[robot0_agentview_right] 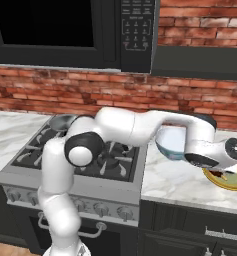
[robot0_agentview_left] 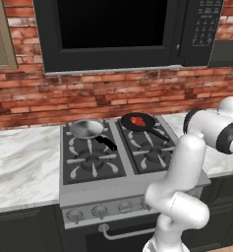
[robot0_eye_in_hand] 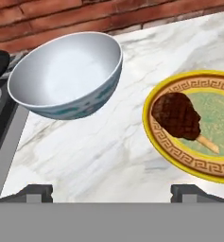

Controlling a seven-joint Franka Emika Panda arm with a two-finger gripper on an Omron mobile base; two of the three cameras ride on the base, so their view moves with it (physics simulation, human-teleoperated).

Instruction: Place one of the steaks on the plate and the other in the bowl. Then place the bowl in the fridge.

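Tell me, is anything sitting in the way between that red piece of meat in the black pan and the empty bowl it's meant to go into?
Nothing visible blocks it. The red steak lies uncovered in the black pan on the stove, and the bowl stands open and empty on the marble counter beside the stove.

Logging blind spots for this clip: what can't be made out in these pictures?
- Plate, right base view: partly covered by the arm's wrist and cut by the right edge.
- Bowl, right base view: the forearm hides part of it.
- Silver pan, right base view: the arm covers part of it.
- Plate, hand view: right side cut by the edge.
- Red steak, left base view: too small for detail.
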